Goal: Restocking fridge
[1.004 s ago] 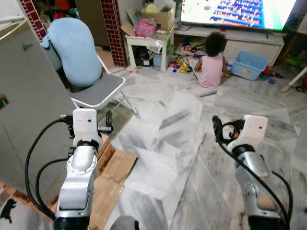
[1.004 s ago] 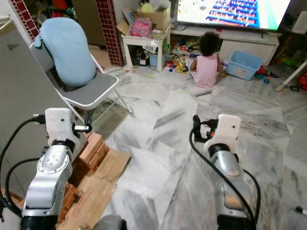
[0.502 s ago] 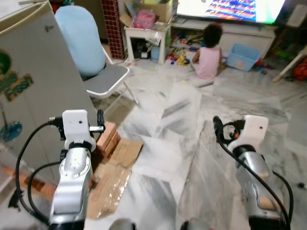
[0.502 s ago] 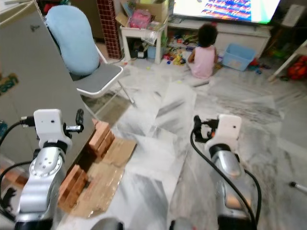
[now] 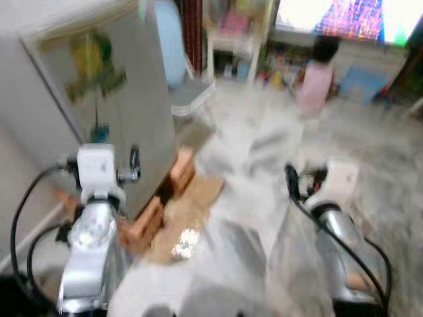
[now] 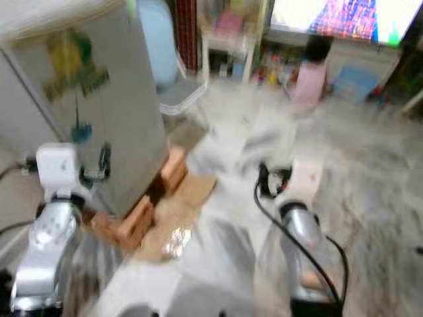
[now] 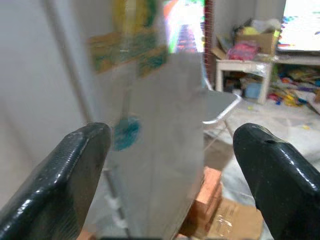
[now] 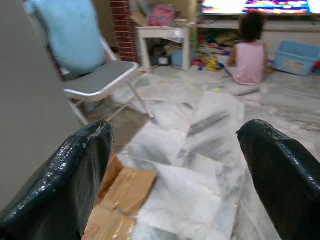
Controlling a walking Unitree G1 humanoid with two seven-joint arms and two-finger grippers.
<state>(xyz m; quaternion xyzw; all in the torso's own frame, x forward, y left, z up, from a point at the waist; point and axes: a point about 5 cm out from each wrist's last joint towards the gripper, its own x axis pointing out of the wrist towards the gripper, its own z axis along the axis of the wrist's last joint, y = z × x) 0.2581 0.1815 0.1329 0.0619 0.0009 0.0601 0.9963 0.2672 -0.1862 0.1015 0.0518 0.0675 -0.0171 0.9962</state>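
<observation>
The fridge point(image 7: 150, 150) has a smooth, glossy grey side bearing paper-like stickers point(image 7: 127, 45). It stands on rough bricks point(image 5: 180, 173) and flattened cardboard point(image 8: 122, 192). The floor point(image 8: 200, 150) is glossy marble.

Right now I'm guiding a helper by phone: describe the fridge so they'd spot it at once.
On the robot's left stands a tall grey fridge, raised off the marble floor on reddish bricks with flattened brown cardboard beside them. Behind it is a grey folding chair with a pale blue cushion. Yellow-green stickers and a small blue one on its door set it apart.
</observation>
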